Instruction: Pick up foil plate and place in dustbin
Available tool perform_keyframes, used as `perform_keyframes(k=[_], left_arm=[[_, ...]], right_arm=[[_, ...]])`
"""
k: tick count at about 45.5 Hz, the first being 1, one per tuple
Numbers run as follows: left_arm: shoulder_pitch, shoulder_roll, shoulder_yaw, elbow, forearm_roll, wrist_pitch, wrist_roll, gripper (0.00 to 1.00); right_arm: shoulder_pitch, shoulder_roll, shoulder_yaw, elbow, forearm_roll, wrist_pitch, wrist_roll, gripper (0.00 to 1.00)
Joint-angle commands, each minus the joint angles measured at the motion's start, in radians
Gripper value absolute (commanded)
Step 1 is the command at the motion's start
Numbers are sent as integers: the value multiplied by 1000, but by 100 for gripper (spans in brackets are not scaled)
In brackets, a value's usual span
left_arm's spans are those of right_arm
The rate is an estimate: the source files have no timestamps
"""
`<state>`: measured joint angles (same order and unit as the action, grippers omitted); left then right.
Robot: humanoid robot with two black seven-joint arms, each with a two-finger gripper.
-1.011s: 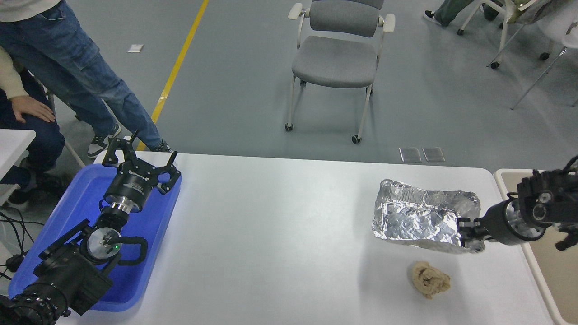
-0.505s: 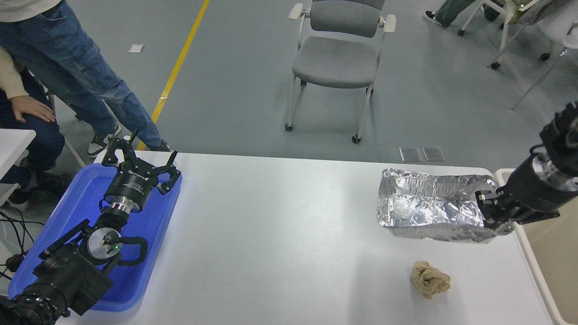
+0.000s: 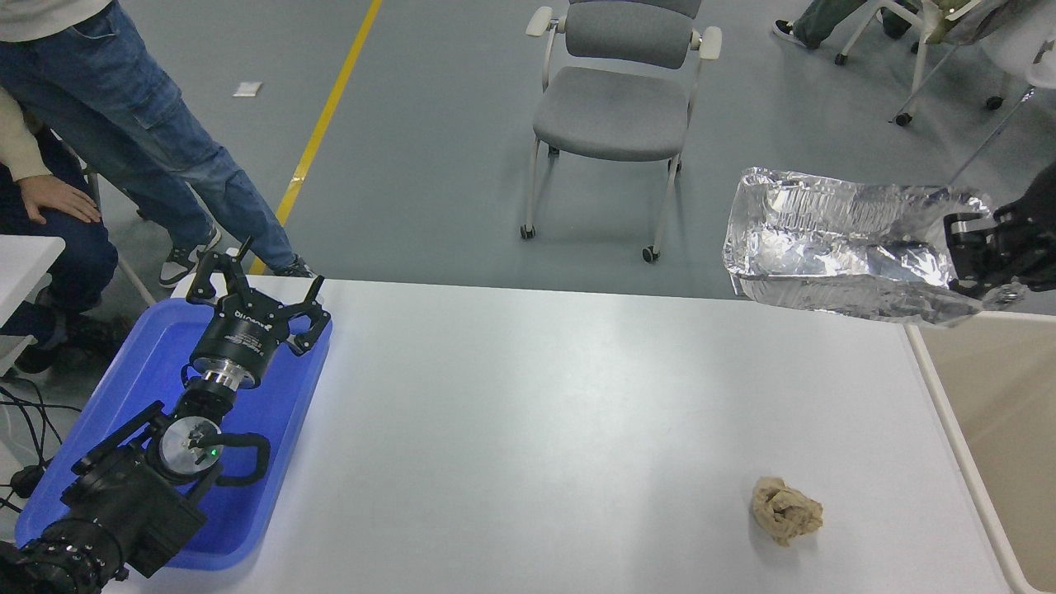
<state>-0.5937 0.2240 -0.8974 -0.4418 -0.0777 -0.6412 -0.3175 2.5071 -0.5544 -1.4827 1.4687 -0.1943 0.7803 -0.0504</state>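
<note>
At far right, right claw clamped on foil plate end; plate held above table.

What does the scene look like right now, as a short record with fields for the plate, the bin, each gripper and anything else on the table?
foil plate: lifted clear of the table, held by its right end
right gripper: shut on the foil plate's rim
dustbin: at the table's right edge, below the held end
left gripper: open, parked over the blue tray
paper ball: tan, crumpled, on the white table
</note>
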Motion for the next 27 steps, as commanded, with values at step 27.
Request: perform_keyframes(k=[27], left_arm=[[0, 0, 2, 0, 1, 0, 0, 100]], right_arm=[[33, -185, -412, -100, 1, 5, 0, 0]])
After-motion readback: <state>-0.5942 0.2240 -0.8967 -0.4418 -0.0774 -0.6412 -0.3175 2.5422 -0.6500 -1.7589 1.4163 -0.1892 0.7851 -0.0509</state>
